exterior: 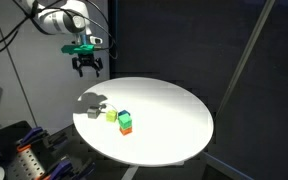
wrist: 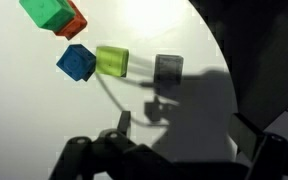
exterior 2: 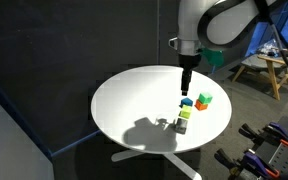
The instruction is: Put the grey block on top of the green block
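Note:
The grey block (wrist: 168, 68) sits alone on the white round table (exterior: 174, 110), also visible in both exterior views (exterior: 91, 112) (exterior 2: 182, 124). The green block (wrist: 46, 12) rests on top of an orange block (wrist: 75, 24); it shows in both exterior views (exterior: 125, 121) (exterior 2: 204, 99). My gripper (exterior: 87, 67) hangs open and empty well above the table, over the row of blocks (exterior 2: 186, 86). In the wrist view its dark fingers (wrist: 184, 128) frame the bottom, with its shadow falling beside the grey block.
A yellow-green block (wrist: 112, 61) and a blue block (wrist: 76, 62) lie in a row between the grey block and the green-on-orange stack. The table's edge (wrist: 224, 60) runs close to the grey block. Dark wall panels surround the table.

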`<state>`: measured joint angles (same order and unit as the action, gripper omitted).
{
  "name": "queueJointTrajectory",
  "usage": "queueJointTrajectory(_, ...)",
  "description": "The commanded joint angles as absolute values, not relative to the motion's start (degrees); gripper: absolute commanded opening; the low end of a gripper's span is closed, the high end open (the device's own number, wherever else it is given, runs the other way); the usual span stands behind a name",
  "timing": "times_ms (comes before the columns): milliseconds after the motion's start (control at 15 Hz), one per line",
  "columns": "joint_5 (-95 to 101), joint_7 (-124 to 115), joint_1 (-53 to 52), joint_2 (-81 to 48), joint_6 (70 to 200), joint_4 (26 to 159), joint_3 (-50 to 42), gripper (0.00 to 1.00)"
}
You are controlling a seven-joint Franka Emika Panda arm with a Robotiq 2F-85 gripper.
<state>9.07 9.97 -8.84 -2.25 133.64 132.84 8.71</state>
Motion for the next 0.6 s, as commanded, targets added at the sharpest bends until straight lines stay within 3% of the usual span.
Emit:
queueJointTrajectory(0, 10.1, 13.8, -8.7, -4.3, 139.2, 133.7, 8.8, 1.00)
queueJointTrajectory(533, 6.6, 19.5, -7.8, -9.7, 148.2, 134.4, 9.6, 1.00)
